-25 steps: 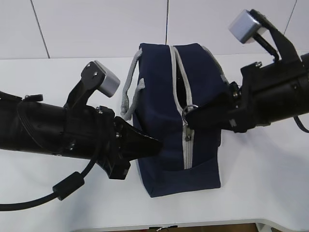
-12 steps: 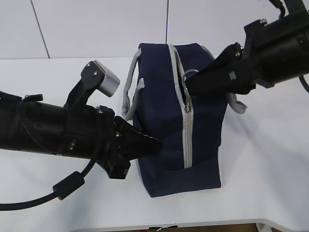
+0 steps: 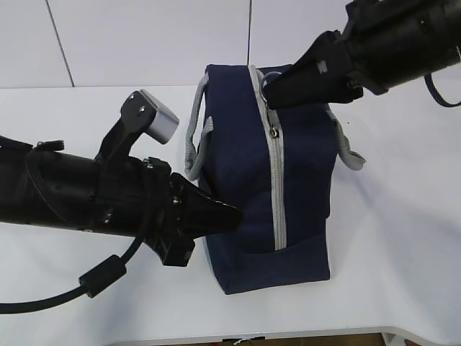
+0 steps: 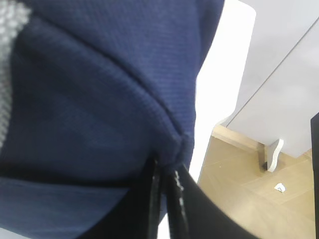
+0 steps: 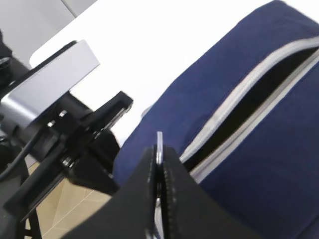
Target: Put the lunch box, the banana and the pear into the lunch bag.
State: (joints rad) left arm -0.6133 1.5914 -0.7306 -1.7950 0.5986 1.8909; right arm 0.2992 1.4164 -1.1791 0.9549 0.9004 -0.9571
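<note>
The navy lunch bag [image 3: 306, 173] stands on the white table, its grey zipper [image 3: 276, 180] running along the top. My right gripper [image 3: 272, 92] is shut on the metal ring pull [image 3: 271, 78] at the bag's far end. The ring [image 5: 159, 142] sticks up between the closed fingers, and beyond them a dark gap shows between the zipper tapes [image 5: 234, 107]. Low on the bag's left side, my left gripper [image 3: 234, 214] is shut, pinching a fold of the blue fabric [image 4: 172, 144]. The lunch box, banana and pear are out of view.
Grey webbing handles hang on the bag's left [image 3: 193, 148] and right [image 3: 351, 150]. The table's near edge [image 3: 302, 335] runs just below the bag. A pale wall [image 3: 144, 43] stands behind. Both arms crowd the bag's sides.
My right gripper has drawn the ring pull along the zipper from mid-bag to the far end, rising up and away. The left gripper has kept its hold on the fabric without moving.
</note>
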